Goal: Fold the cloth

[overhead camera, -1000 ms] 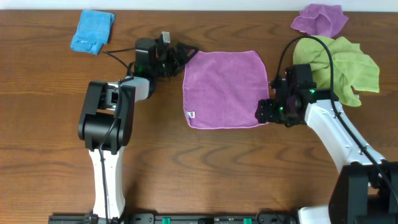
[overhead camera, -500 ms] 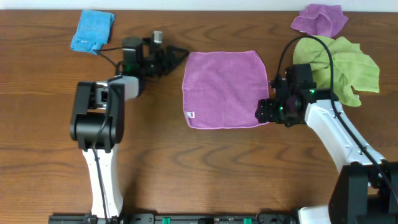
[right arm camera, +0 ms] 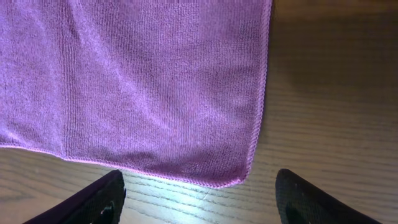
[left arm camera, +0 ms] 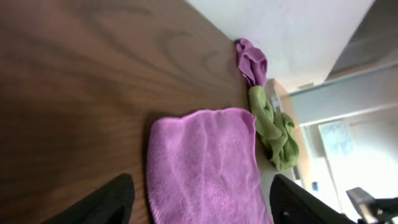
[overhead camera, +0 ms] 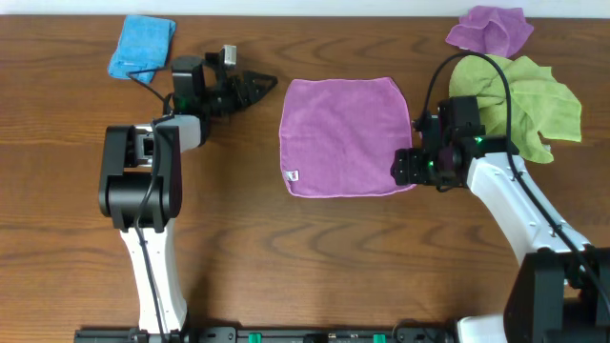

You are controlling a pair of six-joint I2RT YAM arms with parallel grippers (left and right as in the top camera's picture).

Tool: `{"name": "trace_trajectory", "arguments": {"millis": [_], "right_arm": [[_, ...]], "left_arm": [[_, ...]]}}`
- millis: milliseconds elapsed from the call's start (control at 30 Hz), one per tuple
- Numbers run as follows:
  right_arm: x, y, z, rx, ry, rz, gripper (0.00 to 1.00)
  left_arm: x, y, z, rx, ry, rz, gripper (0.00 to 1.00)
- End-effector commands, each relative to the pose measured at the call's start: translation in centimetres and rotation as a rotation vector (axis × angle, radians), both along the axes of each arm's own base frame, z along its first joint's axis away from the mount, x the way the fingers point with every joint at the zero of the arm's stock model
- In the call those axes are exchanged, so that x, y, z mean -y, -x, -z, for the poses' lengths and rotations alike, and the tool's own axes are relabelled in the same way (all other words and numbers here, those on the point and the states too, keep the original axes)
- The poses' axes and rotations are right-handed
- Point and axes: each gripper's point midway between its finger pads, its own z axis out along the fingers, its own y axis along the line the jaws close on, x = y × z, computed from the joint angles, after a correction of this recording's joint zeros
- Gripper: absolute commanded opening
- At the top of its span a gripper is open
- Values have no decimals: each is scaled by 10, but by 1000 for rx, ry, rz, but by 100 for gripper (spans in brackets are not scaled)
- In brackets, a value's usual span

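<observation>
The cloth (overhead camera: 345,136) lies flat and spread out at the middle of the table, its small white tag (overhead camera: 292,175) at the near left corner. It also shows in the left wrist view (left arm camera: 202,165) and the right wrist view (right arm camera: 137,81). My left gripper (overhead camera: 257,88) is open and empty, left of the cloth's far left corner and apart from it. My right gripper (overhead camera: 404,169) is open and empty, right at the cloth's near right corner; that corner (right arm camera: 239,177) lies on the table, below the fingers.
A lime-green towel (overhead camera: 529,100) is bunched at the right, behind my right arm. A small bunched purple cloth (overhead camera: 491,29) lies at the far right edge. A folded blue cloth (overhead camera: 141,46) lies at the far left.
My left arm has drawn back to the left, away from the cloth's far left corner. The right arm and the cloth have hardly moved.
</observation>
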Motion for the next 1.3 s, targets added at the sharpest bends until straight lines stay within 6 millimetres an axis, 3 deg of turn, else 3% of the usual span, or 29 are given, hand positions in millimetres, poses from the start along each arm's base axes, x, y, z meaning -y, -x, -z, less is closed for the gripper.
{"name": "trace_trajectory", "arguments": {"millis": [0, 133, 233, 333, 467, 567, 633, 767, 933, 1033, 1133, 1267], "right_arm": [[4, -11, -13, 54, 5, 1, 78], [3, -15, -14, 72, 1, 6, 78], [3, -15, -15, 73, 1, 9, 80], [3, -20, -17, 94, -2, 12, 86], [3, -27, -19, 121, -9, 23, 88], [2, -29, -20, 125, -14, 34, 89], [2, -30, -20, 127, -17, 44, 89], [2, -34, -22, 141, -30, 71, 89], [2, -38, -24, 157, -34, 77, 89], [2, -38, -24, 157, -34, 77, 89], [2, -38, -24, 158, -34, 77, 89], [2, -38, -25, 158, -34, 77, 89]], "left_arm": [[13, -6, -39, 174, 22, 124, 75], [28, -10, -85, 323, 48, 224, 77], [33, -20, -117, 469, 20, 246, 97], [30, -34, -134, 597, -41, 200, 95], [6, -77, -126, 641, -202, -51, 95], [-32, -112, -113, 610, -382, -323, 95], [-54, -125, -111, 604, -467, -446, 95], [-60, -128, -104, 591, -536, -472, 95], [-76, -129, -73, 506, -773, -528, 95], [-84, -128, -65, 481, -856, -553, 95], [-70, -124, -70, 488, -835, -511, 95], [-45, -113, -96, 512, -836, -476, 95]]}}
